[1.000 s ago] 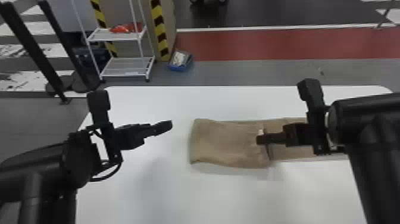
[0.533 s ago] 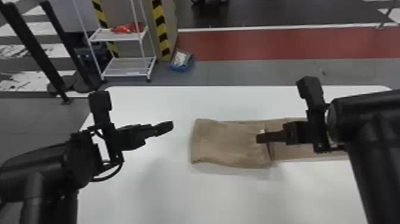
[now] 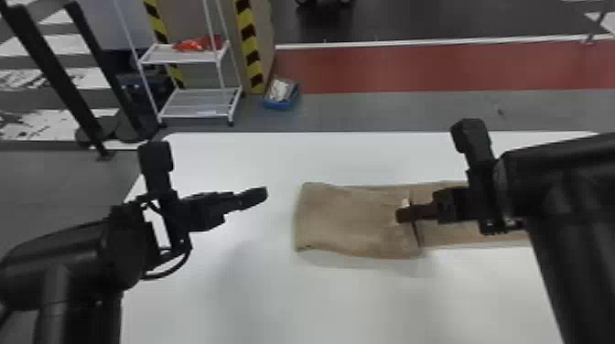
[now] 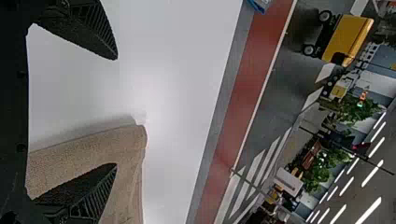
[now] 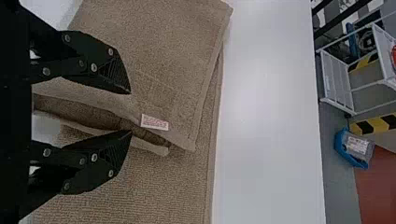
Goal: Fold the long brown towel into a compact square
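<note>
Visibly, brown towel (image 3: 352, 219) is laid part-folded on table (image 3: 274, 302), R of ctr.; L gripper (image 3: 263, 194) is noted w/ fingers apart above table's L part, R gripper (image 3: 402, 215) likewise above R part.

There are two grippers (image 3: 261, 194), one towel (image 3: 347, 219), one table (image 3: 274, 302)

Head view: brown towel (image 3: 347, 219), 3 o'clock end hidden behind right arm (image 3: 558, 187). Right wrist view: tag (image 5: 154, 122) print probably too small.
</note>
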Tool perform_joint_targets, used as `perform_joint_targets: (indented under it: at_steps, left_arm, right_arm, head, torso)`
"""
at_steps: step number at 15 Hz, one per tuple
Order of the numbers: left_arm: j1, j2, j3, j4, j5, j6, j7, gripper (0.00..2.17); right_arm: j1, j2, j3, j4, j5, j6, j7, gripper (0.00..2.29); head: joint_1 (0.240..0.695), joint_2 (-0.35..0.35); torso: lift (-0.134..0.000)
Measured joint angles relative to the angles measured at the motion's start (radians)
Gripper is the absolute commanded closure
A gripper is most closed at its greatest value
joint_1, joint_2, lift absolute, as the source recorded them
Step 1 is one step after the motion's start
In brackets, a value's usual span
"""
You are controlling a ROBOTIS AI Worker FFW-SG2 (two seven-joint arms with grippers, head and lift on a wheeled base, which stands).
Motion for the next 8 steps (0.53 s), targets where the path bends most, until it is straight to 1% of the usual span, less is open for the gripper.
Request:
perform_joint_targets:
  at_steps: [5,6,7,8]
  left_arm:
    - [0.001,0.001,0.007,0.001,0.000,-0.002,0.000,0.07]
    - [0.001,0.002,0.007,0.001,0.000,-0.002,-0.001,0.07]
    - [0.001,0.002,0.008,0.001,0.000,-0.002,-0.001,0.07]
    - [0.002,0.002,0.008,0.001,0.000,-0.002,-0.001,0.08]
  right_arm:
    - [-0.005,0.000,0.004,0.005,-0.004,0.000,0.000,0.77]
    - [-0.005,0.000,0.004,0.005,-0.005,0.003,0.003,1.01]
    - [-0.006,0.000,0.004,0.004,-0.005,0.005,0.005,1.15]
    - [-0.005,0.000,0.003,0.002,-0.006,0.006,0.006,1.15]
  head:
    - [0.695,0.120]
    - [0.695,0.121]
    - [0.695,0.122]
    - [0.695,0.123]
  torso:
    - [-0.120]
    - [-0.120]
    - [-0.120]
    - [-0.120]
